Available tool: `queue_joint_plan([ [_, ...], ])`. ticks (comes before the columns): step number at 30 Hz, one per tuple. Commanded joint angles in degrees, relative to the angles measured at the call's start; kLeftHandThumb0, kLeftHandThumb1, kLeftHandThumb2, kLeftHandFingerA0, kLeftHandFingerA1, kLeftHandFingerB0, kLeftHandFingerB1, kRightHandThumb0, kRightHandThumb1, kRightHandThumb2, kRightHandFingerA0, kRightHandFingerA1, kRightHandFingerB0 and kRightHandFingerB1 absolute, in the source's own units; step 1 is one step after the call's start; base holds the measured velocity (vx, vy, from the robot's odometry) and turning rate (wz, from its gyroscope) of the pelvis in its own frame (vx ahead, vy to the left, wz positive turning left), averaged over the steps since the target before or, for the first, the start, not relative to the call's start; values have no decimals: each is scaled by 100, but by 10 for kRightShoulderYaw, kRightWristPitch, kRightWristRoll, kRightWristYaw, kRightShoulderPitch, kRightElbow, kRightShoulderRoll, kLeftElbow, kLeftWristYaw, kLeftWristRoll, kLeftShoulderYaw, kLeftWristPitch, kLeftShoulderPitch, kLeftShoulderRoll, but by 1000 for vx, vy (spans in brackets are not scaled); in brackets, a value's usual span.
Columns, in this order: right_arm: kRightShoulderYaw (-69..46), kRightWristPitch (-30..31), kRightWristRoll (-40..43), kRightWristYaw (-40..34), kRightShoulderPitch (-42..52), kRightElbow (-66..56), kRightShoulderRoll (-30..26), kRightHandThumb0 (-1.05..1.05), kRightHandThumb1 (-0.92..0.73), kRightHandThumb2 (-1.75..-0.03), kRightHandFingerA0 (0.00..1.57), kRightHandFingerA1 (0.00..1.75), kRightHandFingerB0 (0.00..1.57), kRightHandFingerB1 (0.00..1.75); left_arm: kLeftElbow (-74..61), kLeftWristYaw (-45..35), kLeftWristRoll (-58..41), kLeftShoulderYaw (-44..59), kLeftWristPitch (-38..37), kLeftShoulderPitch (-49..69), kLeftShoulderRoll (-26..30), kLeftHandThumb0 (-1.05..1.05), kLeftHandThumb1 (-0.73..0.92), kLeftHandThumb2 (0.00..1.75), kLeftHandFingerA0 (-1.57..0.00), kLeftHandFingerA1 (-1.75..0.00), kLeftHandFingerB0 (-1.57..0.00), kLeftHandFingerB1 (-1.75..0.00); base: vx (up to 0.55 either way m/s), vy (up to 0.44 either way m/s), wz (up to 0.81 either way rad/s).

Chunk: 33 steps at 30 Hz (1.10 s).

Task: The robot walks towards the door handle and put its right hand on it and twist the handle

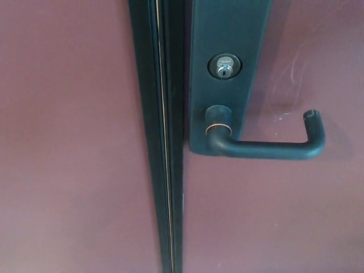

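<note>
Neither hand in view. One dark lever door handle (267,149) sits right of centre on a dark backplate (227,34), lever horizontal, tip bent upward at far right. Silver keyhole cylinder (225,66) just above. Maroon door (68,142), dark vertical edge strip (162,136) left of plate.

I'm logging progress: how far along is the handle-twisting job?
Done: the approach, since the dark metal lever handle on the maroon door fills the view. In hand: nothing; neither robot hand shows. Left: placing the right hand on the lever, which lies level below the silver keyhole, and twisting it.
</note>
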Motion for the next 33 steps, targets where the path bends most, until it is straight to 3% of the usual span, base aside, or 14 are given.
queue_joint_plan([
  [1, 62, 21, -44, 36, -52, 18, -25, -57, -56, -57, 45, 43, 31, 33, 5, -8, 6, -3, 6, -1, 5, -40, 39, 68, -61, -57, -49, -50, 0, 0, 0],
  [8, 130, 43, -73, 62, -125, 40, -44, -59, -56, -57, 46, 43, 31, 34, 9, -7, 5, -2, 10, -4, 6, -39, 39, 68, -60, -57, -49, -50, 0, 0, 0],
  [19, 146, 85, -80, 71, -176, 32, -35, -60, -55, -57, 46, 43, 31, 34, 13, -11, 4, 0, 9, -10, 8, -39, 39, 68, -61, -57, -49, -50, 0, 0, 0],
  [22, 213, 108, -107, 78, -255, 25, -39, -59, -55, -57, 46, 43, 32, 34, 5, -10, 7, -4, 4, -2, 9, -39, 39, 68, -62, -57, -49, -50, 0, 0, 0],
  [33, 337, 146, -174, 112, -361, 39, -15, -55, -56, -56, 46, 43, 34, 35, 5, -16, 2, 0, 9, -7, 9, -39, 39, 68, -61, -57, -49, -50, 0, 0, 0],
])
